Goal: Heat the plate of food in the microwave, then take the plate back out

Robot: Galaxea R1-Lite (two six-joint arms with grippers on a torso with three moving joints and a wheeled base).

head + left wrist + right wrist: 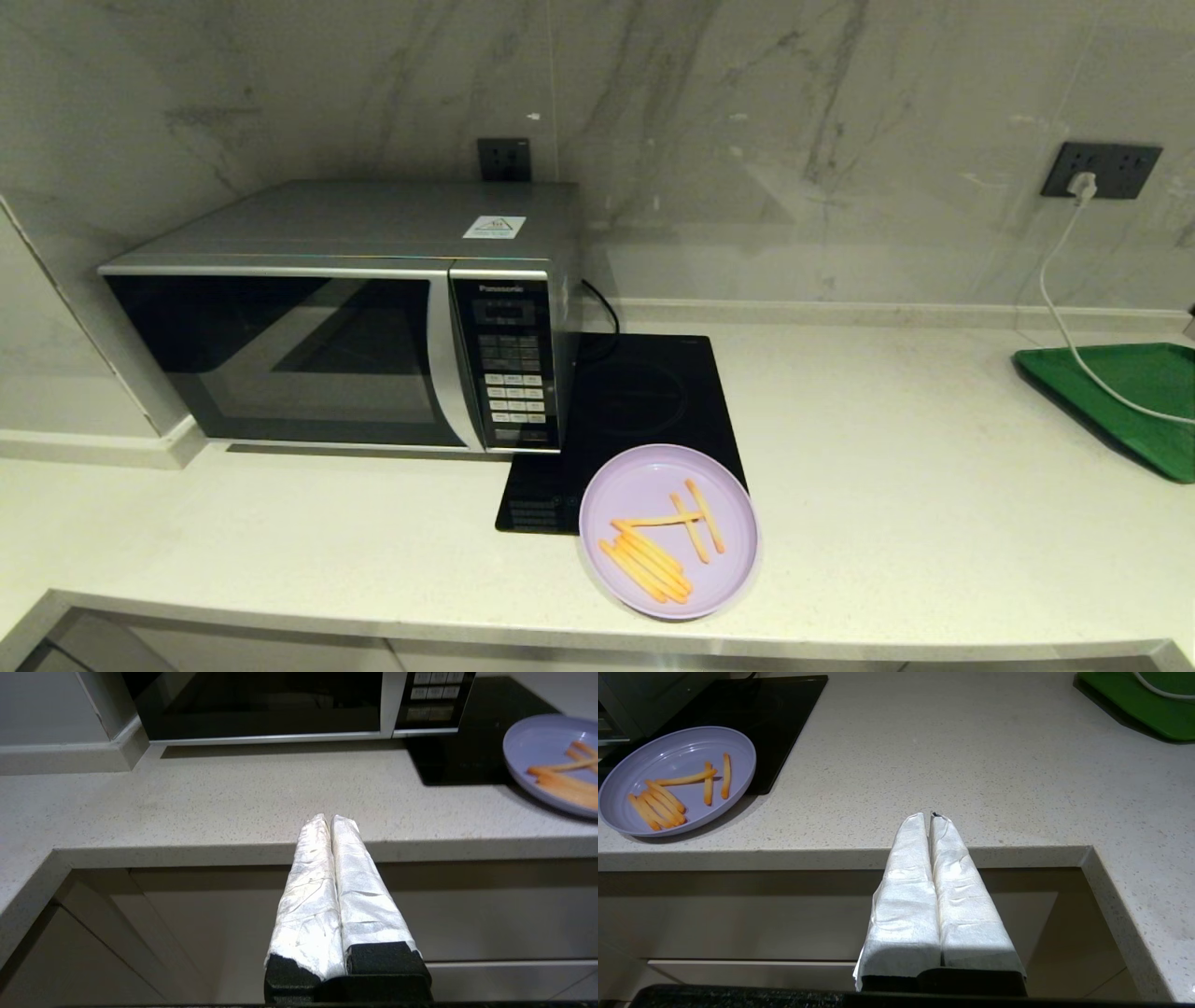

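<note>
While the microwave (336, 359) sits with its door closed at the back left of the table (934, 485), the plate (653, 485) lies near the front edge, at about five o'clock from the oven's button panel, its far rim overlapping the front corner of the black hob (644, 392). The fries (658, 546) lie loose in the plate's near half, a bundle at seven o'clock and a few crossed sticks toward the middle.

Both our arms are held back off the table's front edge. Our left hand (331, 817) is clenched with nothing in it, its wrapped fingers pressed together, pointing at the table in front of the microwave door. Our right hand (930, 815) is likewise clenched and empty, with the plate at its ten o'clock.

We judge the plate to be light, stiff plastic, smooth and likely to slide if nudged. Its shallow rim gives little to pinch, so we would take it at the near edge, at six o'clock, though fries lie close there, and keep it level, since the sticks are free to roll. The door must be opened first.
</note>
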